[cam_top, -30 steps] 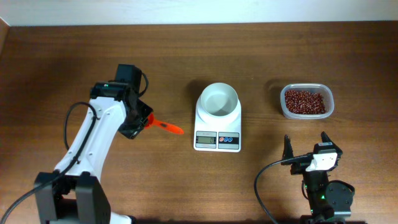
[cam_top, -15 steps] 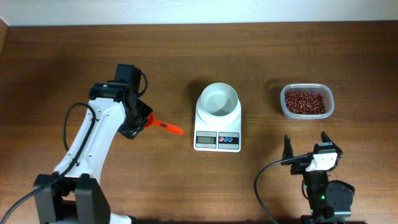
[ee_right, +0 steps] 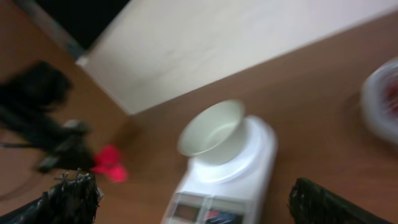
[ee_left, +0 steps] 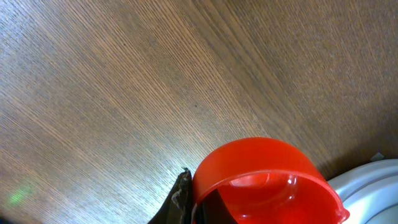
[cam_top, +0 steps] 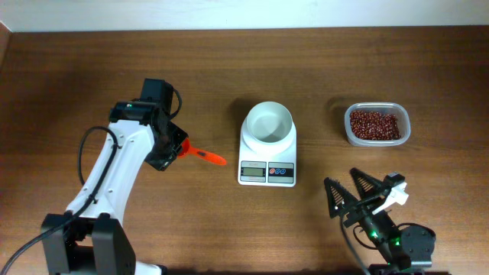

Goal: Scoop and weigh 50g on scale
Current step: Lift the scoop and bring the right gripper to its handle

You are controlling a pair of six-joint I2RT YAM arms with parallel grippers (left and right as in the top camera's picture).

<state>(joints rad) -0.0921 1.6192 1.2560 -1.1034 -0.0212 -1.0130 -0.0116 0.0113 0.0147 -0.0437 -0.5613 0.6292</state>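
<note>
My left gripper (cam_top: 173,148) pinches a red scoop (cam_top: 206,156) left of the scale (cam_top: 267,156); my right gripper (cam_top: 342,182) is spread wide, apart from the beans (cam_top: 374,124)

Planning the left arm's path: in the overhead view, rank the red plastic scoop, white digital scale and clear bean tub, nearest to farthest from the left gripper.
1. Red plastic scoop: in the left gripper, leftmost.
2. White digital scale: table centre.
3. Clear rectangular bean tub: far right.
</note>
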